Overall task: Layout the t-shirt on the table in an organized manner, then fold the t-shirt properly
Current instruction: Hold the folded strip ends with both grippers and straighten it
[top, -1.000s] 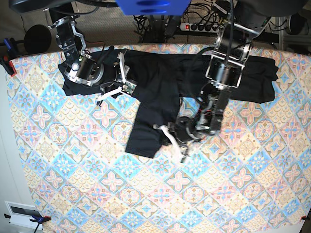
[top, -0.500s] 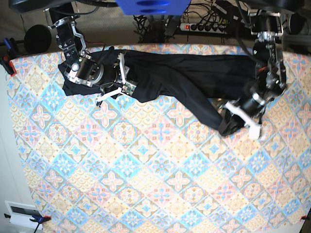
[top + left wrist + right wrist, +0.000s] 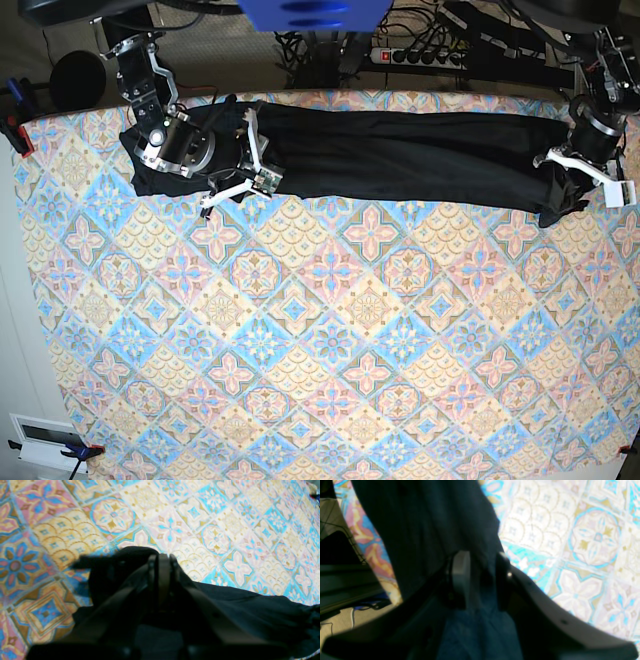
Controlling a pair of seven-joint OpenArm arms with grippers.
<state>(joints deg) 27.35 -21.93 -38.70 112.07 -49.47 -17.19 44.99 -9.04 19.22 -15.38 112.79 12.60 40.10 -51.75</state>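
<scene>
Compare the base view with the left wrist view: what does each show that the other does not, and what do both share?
Only the base view shows the whole t-shirt stretched in a long band along the far edge, the right gripper part open over it, and the power strip behind. Only the left wrist view shows the left gripper close up, shut on bunched black cloth. Both show the shirt and the patterned table.

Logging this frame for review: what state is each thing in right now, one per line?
t-shirt: pulled out into a long, narrow band along the table's far edge, held at one end, not yet spread flat.
left gripper: shut on the t-shirt's end, at the base view's right.
right gripper: part open over the t-shirt.
table: covered by the patterned cloth.
</scene>
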